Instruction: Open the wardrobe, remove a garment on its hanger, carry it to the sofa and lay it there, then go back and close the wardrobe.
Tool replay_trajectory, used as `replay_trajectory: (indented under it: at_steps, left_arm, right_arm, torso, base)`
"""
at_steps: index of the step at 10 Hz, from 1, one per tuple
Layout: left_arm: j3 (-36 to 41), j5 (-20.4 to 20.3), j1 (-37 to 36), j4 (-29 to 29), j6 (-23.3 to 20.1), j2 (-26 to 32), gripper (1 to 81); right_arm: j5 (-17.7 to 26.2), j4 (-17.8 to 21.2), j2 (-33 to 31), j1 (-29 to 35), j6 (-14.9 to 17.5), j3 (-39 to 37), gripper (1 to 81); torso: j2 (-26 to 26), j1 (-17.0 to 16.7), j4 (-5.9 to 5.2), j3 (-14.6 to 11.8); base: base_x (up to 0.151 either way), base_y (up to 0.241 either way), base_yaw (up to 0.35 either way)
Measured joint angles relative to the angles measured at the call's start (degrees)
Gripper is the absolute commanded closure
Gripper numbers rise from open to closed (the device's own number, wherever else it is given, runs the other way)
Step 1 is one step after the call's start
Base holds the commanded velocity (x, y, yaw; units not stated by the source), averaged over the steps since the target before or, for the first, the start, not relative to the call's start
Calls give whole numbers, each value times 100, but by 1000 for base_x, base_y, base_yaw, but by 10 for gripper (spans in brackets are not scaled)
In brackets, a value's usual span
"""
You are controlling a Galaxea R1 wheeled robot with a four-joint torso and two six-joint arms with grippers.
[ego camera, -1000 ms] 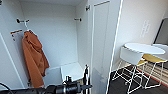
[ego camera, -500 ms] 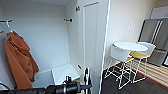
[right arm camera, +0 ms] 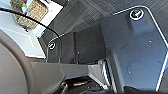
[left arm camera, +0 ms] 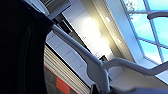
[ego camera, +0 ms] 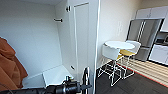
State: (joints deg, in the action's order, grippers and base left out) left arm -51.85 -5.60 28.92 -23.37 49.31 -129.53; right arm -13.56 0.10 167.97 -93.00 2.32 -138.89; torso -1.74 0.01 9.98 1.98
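Note:
The wardrobe (ego camera: 82, 37) stands open in the head view, with its white inside wall and open door ahead of me. My left arm reaches in low from the left, and my left gripper (ego camera: 84, 86) is at its dark tip. In the left wrist view the pale hanger (left arm camera: 95, 67) curves close across the picture down towards the gripper, which looks shut on it. The black garment (left arm camera: 20, 50) hangs from it on one side. The sofa is out of view.
An orange garment (ego camera: 10, 67) hangs at the left edge inside the wardrobe. To the right are a round white table (ego camera: 119, 45), white chairs (ego camera: 111, 53) and a steel fridge (ego camera: 143, 35). Dark carpet (right arm camera: 82, 12) lies below the right wrist.
The whole head view has slid left, so the camera has turned right. The orange garment is now at the left edge, and the table and fridge sit nearer the middle.

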Motion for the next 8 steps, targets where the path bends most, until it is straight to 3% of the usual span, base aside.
replay_trajectory:
  at_steps: [8]
  left_arm:
    - [33, 0, 0, -48, 0, -33, 811]
  right_arm:
    - [-20, 4, 302, -13, -4, -478, 10]
  torso:
    - [0, 0, 0, 0]
  base:
    - [0, 0, -250]
